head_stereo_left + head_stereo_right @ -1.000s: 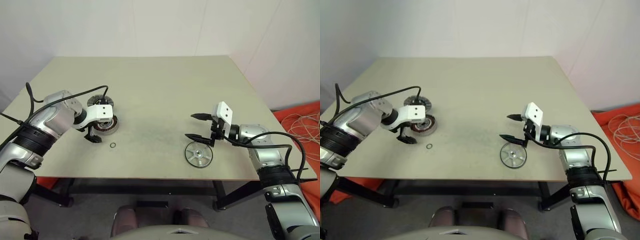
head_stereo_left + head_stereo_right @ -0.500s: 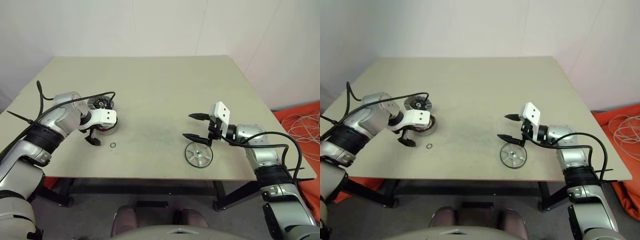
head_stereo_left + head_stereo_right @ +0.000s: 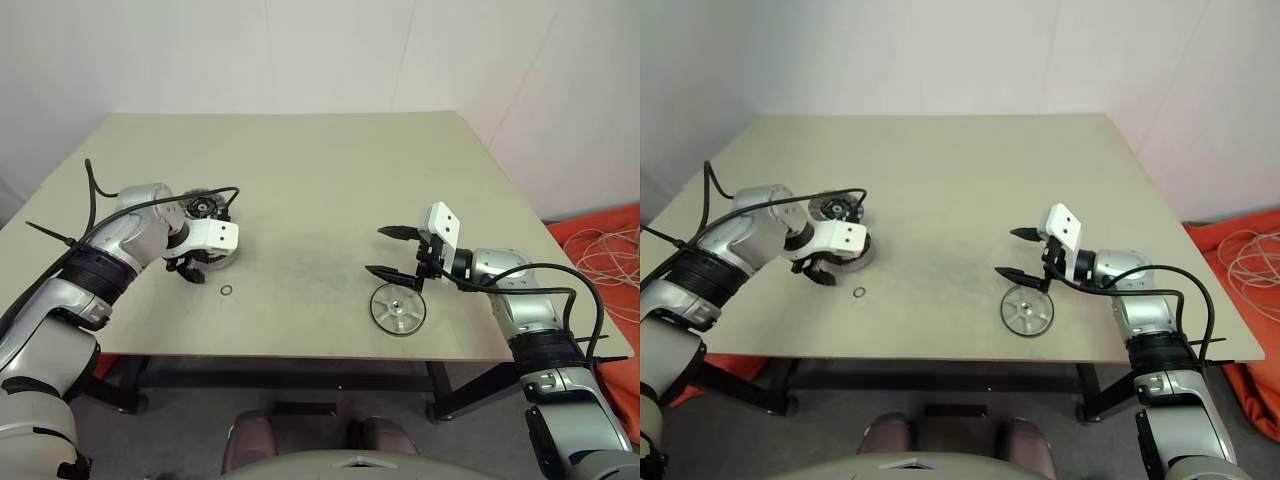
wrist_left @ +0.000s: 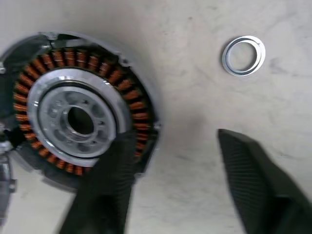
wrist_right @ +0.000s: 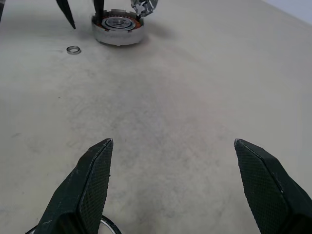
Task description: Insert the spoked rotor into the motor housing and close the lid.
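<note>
left gripper, jaws half-open, straddles the housing rim near the desk's left edge to steady it; right gripper, jaws wide, waits above the rotor.

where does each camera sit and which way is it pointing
Left eye and right eye views: on the head, looking forward and down over the beige table; both arms show, left gripper and right gripper.
Left wrist view: looks down its two black fingers at the round copper-wound motor housing and a tiny silver ring.
Right wrist view: looks nearly level across the table between its own fingers.
Shared: the housing and ring appear in all views.
</note>
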